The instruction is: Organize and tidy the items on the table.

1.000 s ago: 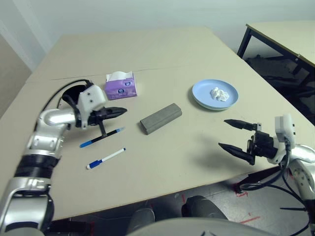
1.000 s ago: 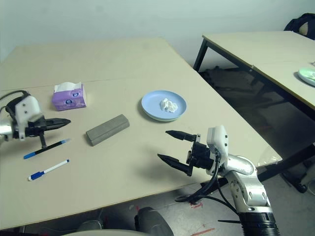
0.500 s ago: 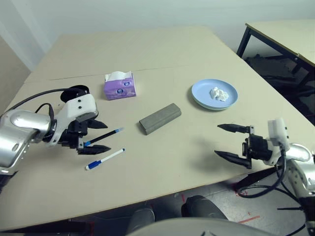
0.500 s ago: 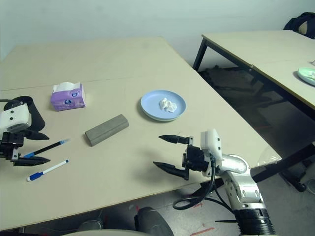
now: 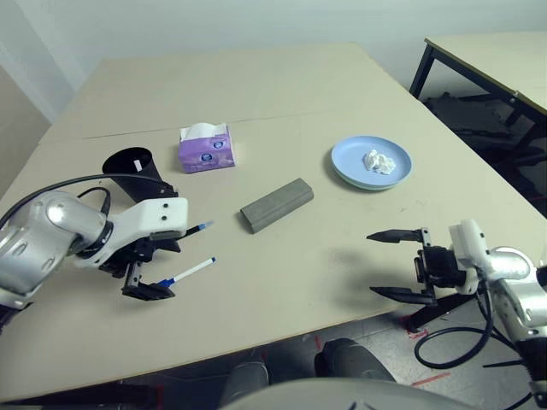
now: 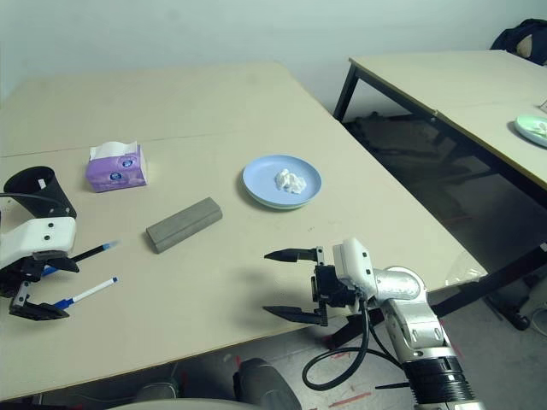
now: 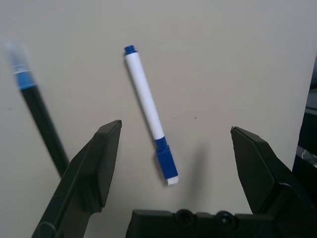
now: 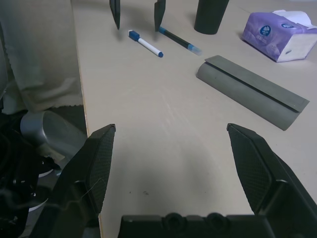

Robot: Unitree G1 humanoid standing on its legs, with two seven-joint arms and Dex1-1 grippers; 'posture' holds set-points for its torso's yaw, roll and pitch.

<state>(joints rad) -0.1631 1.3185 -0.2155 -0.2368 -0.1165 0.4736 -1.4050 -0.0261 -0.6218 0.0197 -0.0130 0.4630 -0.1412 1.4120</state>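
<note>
**A:** What is my left gripper [image 7: 171, 144] doing?

**B:** It points steeply down at the table [image 5: 282, 94] with its jaws spread wide and nothing between them but air; directly below lies the white pen [image 7: 148, 110]; the black pen [image 7: 40, 124] lies just beside it, apart from it, toward twelve o'clock in the head view.

**A:** And my right gripper [image 5: 398, 264]?

**B:** At four o'clock, over the table's near edge; I hold it roughly level, jaws wide apart, empty.

**A:** Where are the other things?

**B:** The grey glasses case [image 5: 276, 204] lies at the centre; the blue plate [image 5: 347, 162] sits at two o'clock with the white tissue wad [image 5: 377, 162] on it; the black cup [image 5: 132, 171] stands at nine o'clock, behind my left arm; a purple tissue pack [image 5: 206, 148] stands at eleven o'clock.
</note>
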